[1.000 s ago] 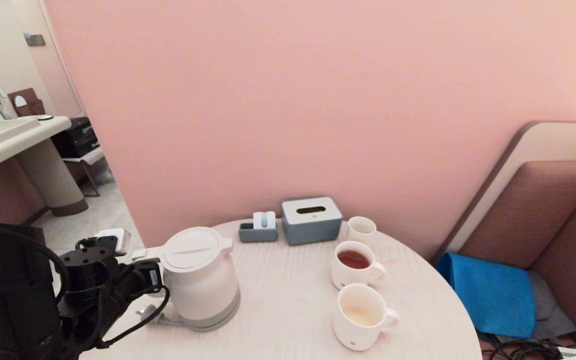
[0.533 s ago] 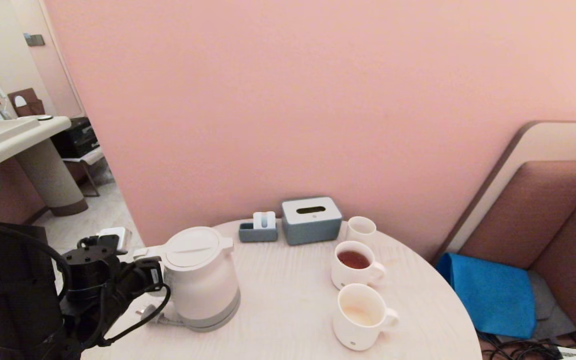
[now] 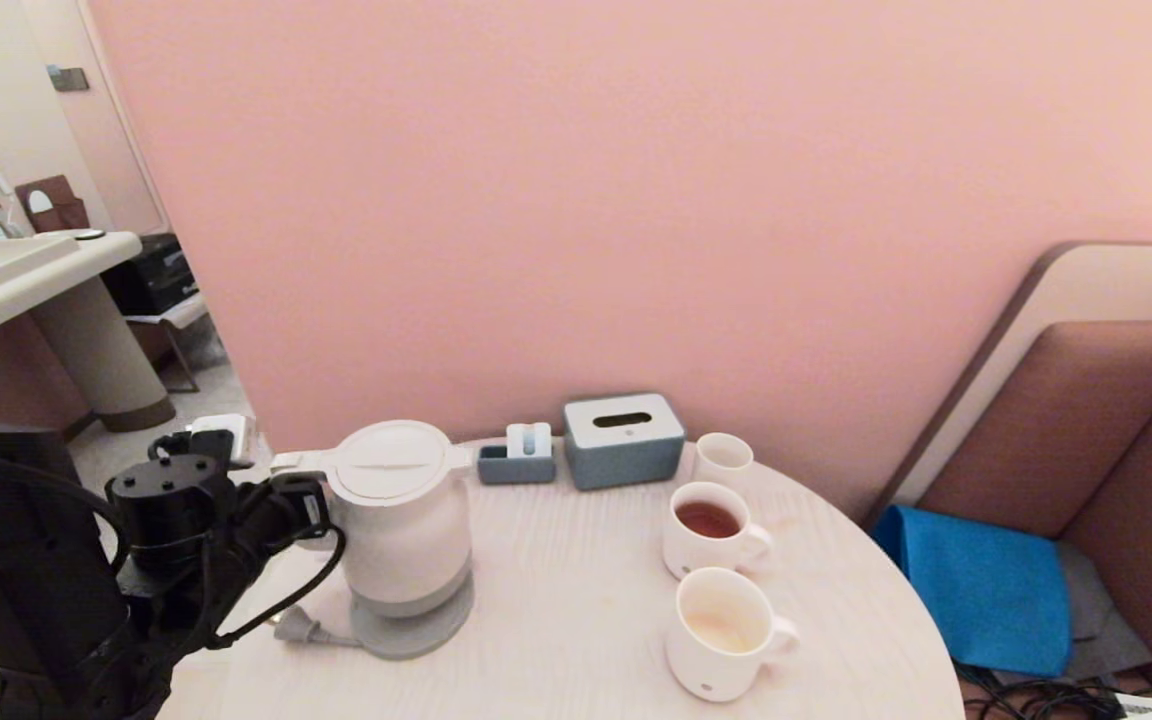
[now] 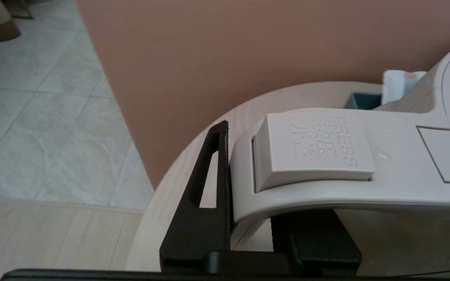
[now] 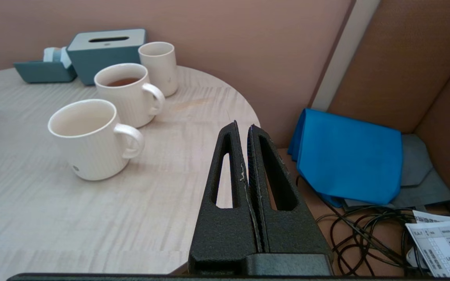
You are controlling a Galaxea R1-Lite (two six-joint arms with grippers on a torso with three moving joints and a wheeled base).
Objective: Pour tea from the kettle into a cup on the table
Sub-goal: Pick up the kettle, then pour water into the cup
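**Kettle off its base, cup waiting**

At the left edge of the table (image 3: 576,600), my left gripper (image 3: 301,510) is clamped on the handle of the kettle (image 3: 401,520), jaws narrow around the loop just under the "PRESS" lid button (image 4: 313,150). I hold it there because the handle is the only slim part, and a side grip should let me tip the spout toward the cup later. The kettle hangs upright above its round grey base (image 3: 411,625), which lies on the table with the plug (image 3: 298,628) beside it.

A second ago the kettle sat lower, covering that base; now it is raised and the disc shows.

The cup (image 3: 721,630) stands well apart at the near right, a little pale tea (image 3: 718,630) in its bottom, with the mug of dark tea (image 3: 708,525) just behind. My right gripper (image 5: 246,156) is parked off the table's right edge, jaws pressed together on nothing.
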